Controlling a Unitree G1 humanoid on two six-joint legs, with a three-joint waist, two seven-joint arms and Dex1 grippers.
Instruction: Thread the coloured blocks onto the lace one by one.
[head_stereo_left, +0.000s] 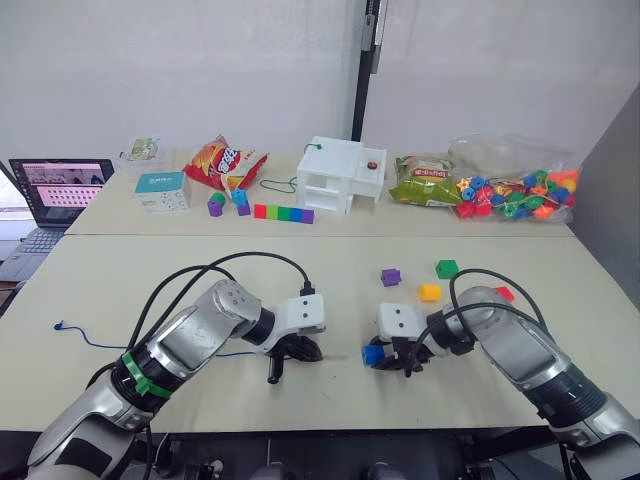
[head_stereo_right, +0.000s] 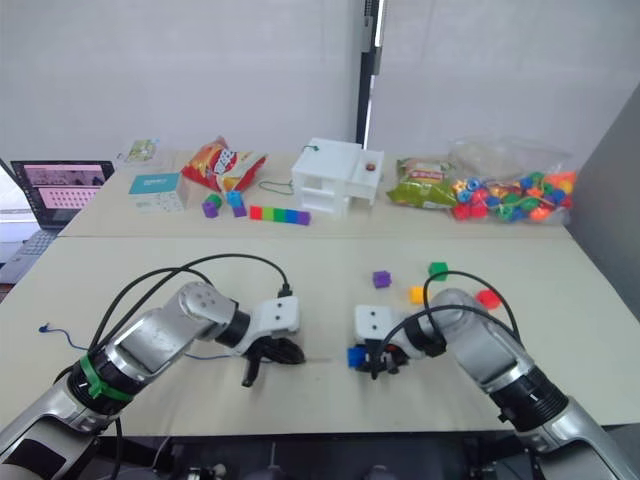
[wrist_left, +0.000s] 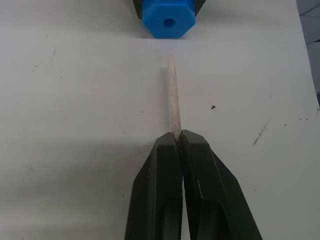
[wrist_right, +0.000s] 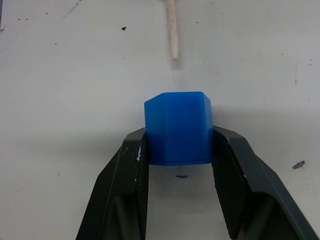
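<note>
I had the left gripper (wrist_left: 177, 137) pressed together on the lace's pale tip (wrist_left: 173, 95) — the stiff point stuck out ahead of the black fingers (wrist_left: 162, 165) and aimed at the hole in the blue block (wrist_left: 167, 21), with a short gap of bare table (head_stereo_left: 330, 262) between them. The right gripper (wrist_right: 178, 150) was clamped on that blue block (wrist_right: 179, 127), 1 finger on each side, holding it low over the table just ahead of the left gripper. From the head camera I saw the 2 grippers facing each other near the front edge, close but apart. The lace (head_stereo_left: 90, 340) trailed away behind the left gripper toward my left, ending in what looked like a small knot (head_stereo_left: 60, 325), though it was too small for me to be sure. Beyond the right gripper lay the other 4 blocks, loose and apart from one another: the purple block (head_stereo_left: 390, 276), the green block (head_stereo_left: 446, 268), the yellow-orange block (head_stereo_left: 429, 292) and — partly behind the right arm's cable — the red block (head_stereo_left: 505, 294).
</note>
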